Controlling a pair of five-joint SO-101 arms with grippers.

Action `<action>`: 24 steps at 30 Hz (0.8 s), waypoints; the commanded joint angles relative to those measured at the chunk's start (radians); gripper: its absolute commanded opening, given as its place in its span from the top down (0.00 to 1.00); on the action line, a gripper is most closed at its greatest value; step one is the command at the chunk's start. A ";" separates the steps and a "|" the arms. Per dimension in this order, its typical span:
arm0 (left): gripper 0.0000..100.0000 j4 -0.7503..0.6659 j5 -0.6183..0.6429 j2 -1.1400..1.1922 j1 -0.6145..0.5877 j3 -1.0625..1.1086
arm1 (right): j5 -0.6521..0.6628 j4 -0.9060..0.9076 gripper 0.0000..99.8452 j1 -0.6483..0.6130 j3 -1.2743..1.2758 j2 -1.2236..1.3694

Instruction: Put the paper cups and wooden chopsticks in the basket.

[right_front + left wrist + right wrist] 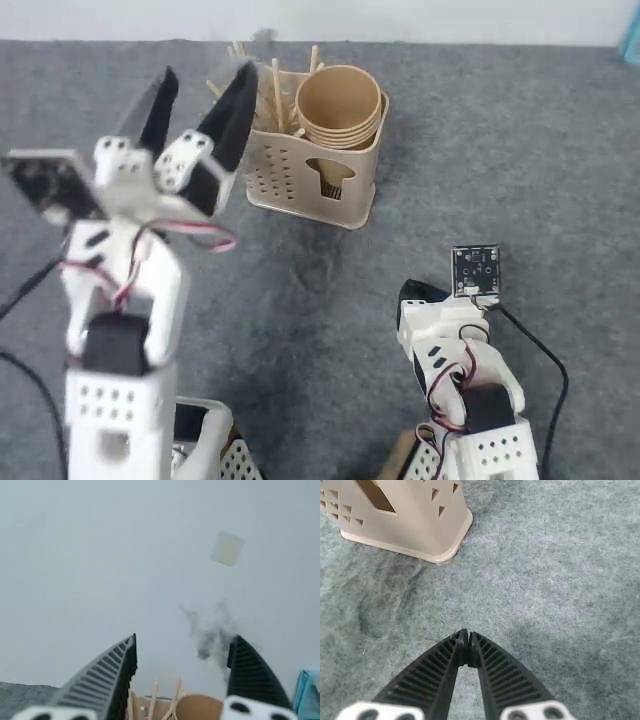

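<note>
One basket [285, 178], one stack of paper cups [340, 100], a bunch of wooden chopsticks [276, 92], one left tool [208, 72], one right tool [468, 633].

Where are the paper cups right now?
In the high view, the paper cups sit stacked in the right half of the basket, beside the wooden chopsticks, at the far middle of the table.

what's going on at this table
Nothing is being held right now. The stack of paper cups and the chopsticks stand inside the basket on the grey mat. The left gripper is raised close to the basket, open and empty. The right gripper is shut, low over the mat, apart from the basket.
</note>
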 commanded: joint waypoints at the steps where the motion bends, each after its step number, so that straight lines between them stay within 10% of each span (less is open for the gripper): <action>1: 0.82 0.091 0.020 -0.123 0.002 -0.005 | 0.011 0.004 0.99 0.008 0.018 -0.021; 5: 1.00 0.172 0.018 -0.244 0.002 -0.001 | 0.012 0.004 0.99 0.028 0.018 -0.022; 24: 0.99 0.292 0.012 -0.764 -0.219 0.674 | 0.031 0.249 0.99 0.208 -0.175 -0.024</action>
